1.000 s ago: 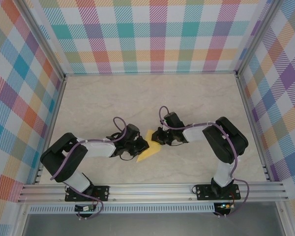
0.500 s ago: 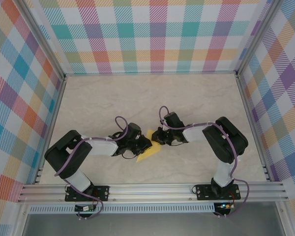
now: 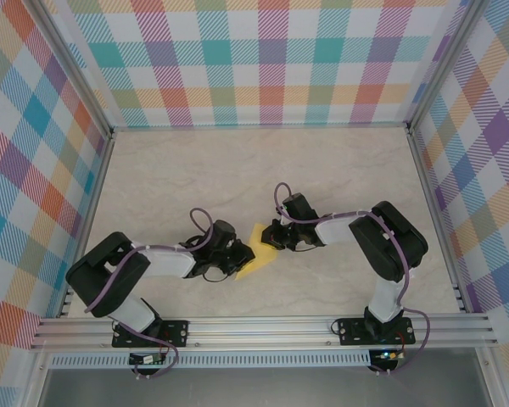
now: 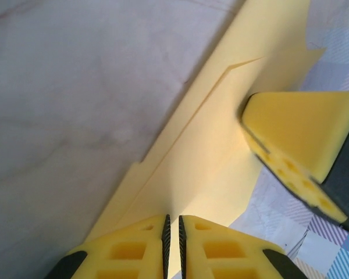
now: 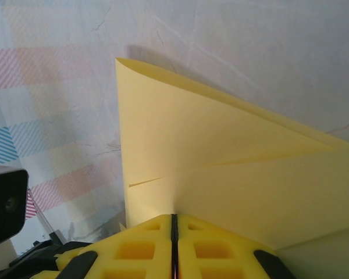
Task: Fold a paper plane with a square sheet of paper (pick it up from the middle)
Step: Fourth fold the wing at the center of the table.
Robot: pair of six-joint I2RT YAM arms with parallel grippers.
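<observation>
My worry starts right at the pads. My left claw point(image 4: 173, 232) is slightly open over the near edge of the paper point(image 4: 221, 145), and my right claw point(image 5: 174, 232) is clamped tight on the opposite edge, so only one grip holds the thin folded sheet. If I move the arms apart even slightly out of step, I reckon it tears at the pinch or slips out of the right claw. If I push them together, it buckles and spoils the creases. Just ahead of the left claw a stepped flap edge shows, so the layers look loose and a twist could open the fold. A pad of the right claw sits close ahead and to the right, pressed against the sheet, and the two claws could knock.

The paper runs straight out from under the left claw's pads and away ahead, with the table point(image 4: 75, 87) on its left. From the right claw it fans forward to a corner up and to the left. From above it is a small wedge bridging both claws, and I cannot tell whether it rests on the table
</observation>
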